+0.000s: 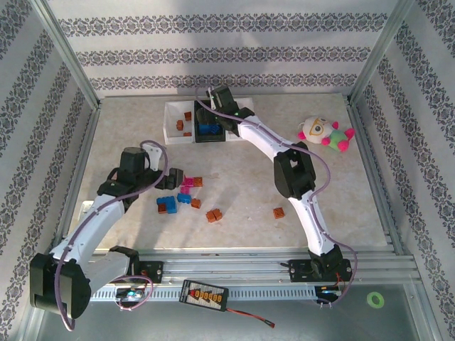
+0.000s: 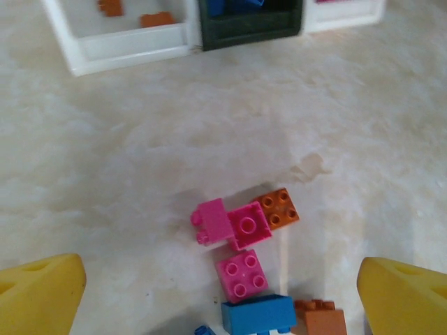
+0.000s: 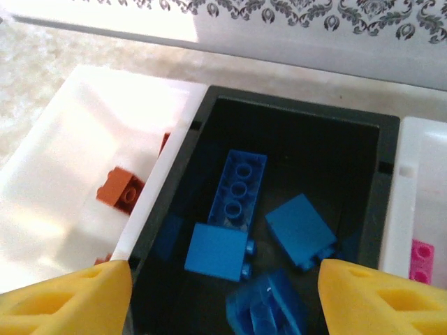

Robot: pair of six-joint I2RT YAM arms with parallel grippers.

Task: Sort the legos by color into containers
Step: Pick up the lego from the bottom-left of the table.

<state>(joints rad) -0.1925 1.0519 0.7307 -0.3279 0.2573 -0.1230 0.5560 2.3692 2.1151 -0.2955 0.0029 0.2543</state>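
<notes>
Left fingers (image 2: 42,296) hang apart over the bench (image 2: 126,153); right fingers (image 3: 73,296) gape empty above the black bin (image 3: 300,115). Best drop the left squarely astride the nearest pink lego (image 2: 241,276), avoiding the blue one (image 2: 258,314) just beside it.

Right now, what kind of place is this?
Probably a robot test booth: metal frame and patterned walls around the table, left arm and right arm bolted at its edge, legos near containers.

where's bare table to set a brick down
Free: beige tabletop between the white and black plastic bins and the pink, blue and orange brick cluster; also the right side nearer than the round plush toy. Crowded: that cluster.
</notes>
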